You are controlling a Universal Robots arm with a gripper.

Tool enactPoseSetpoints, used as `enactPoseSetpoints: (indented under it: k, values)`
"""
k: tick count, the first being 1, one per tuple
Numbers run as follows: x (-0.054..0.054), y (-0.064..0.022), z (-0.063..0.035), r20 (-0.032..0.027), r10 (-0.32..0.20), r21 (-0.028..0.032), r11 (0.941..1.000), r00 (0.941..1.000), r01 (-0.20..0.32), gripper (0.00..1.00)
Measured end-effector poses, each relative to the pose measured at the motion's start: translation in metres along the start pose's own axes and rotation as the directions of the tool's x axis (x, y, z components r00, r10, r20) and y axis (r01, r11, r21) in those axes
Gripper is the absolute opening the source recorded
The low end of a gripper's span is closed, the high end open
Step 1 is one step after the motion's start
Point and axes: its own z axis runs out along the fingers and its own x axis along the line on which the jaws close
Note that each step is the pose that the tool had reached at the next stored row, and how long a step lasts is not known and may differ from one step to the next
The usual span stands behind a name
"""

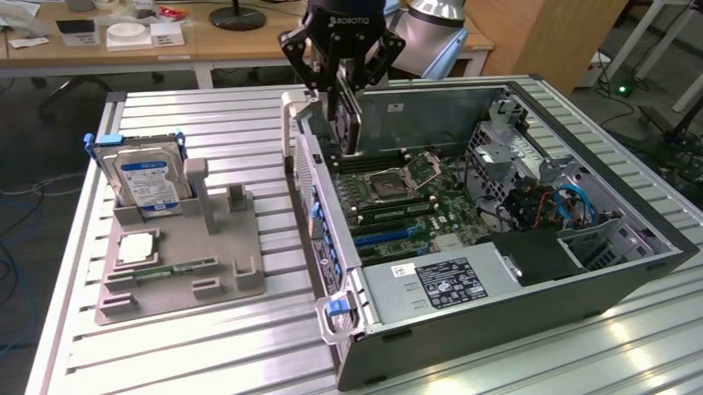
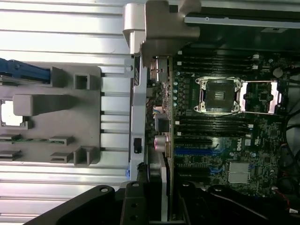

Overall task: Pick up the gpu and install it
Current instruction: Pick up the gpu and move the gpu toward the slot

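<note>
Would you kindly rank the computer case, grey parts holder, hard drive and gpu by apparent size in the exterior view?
1. computer case
2. grey parts holder
3. hard drive
4. gpu, shown nearly edge-on, so last two unsure

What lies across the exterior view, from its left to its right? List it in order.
hard drive → gpu → CPU socket → blue cables
</note>
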Motion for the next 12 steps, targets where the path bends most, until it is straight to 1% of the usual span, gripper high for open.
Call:
enactPoseSetpoints:
  k: [1,2,12]
  values:
    - [-0.001,0.0000,0.0001,0.0014,-0.001,-0.0002,1.0000,1.0000,0.001,0.28]
    - [-0.003,0.0000,0.0000,0.0016,-0.001,-0.0001,1.0000,1.0000,0.001,0.28]
    - [-0.023,-0.0003,0.0003,0.0016,-0.001,-0.0002,1.0000,1.0000,0.001,0.28]
